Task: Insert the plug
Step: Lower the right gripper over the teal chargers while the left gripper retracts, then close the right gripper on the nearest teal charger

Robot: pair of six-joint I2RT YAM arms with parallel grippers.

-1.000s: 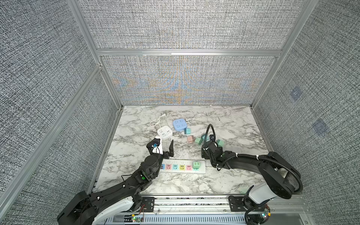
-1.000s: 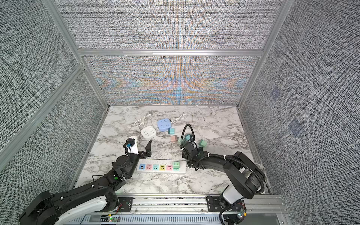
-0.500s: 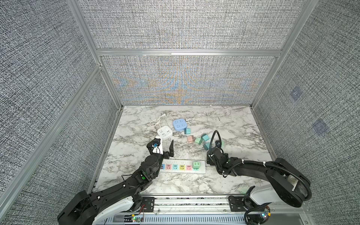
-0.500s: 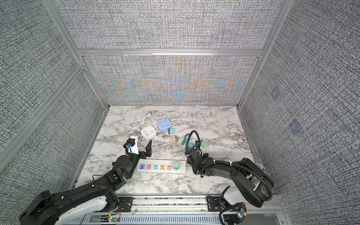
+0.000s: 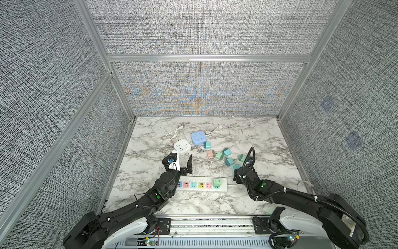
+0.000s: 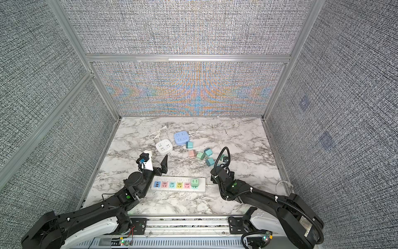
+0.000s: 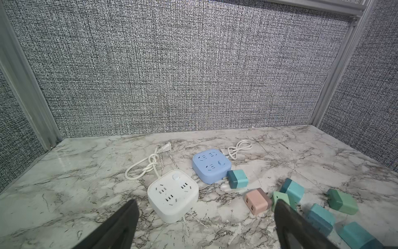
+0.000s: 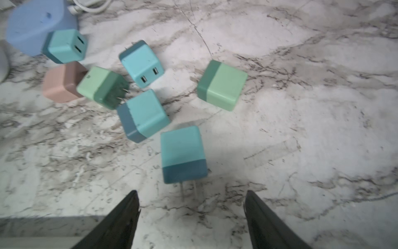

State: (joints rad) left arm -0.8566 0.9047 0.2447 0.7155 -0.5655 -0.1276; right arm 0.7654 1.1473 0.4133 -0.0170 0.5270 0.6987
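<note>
Place: you're running this in a robot test cell in a lab, no way it's a home or a shop.
Walls: grey woven panels (image 5: 204, 28) box you in on three sides, held by aluminium frame bars (image 5: 209, 58).
Bench: marble-look tabletop (image 5: 258, 138) fills the booth floor.
Rig: two black robot arms (image 5: 137, 208) reach in from a slotted metal rail (image 5: 211, 223) along the front edge.
Props: pastel power strip (image 5: 201, 185) and loose coloured plug blocks (image 5: 229, 161), looks like practice gear rather than household clutter.

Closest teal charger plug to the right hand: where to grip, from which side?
Probably grip the teal charger plug on its flat side faces, clear of the prongs. Come from the prong end: it lies flat, prongs pointing at the right hand.
</note>
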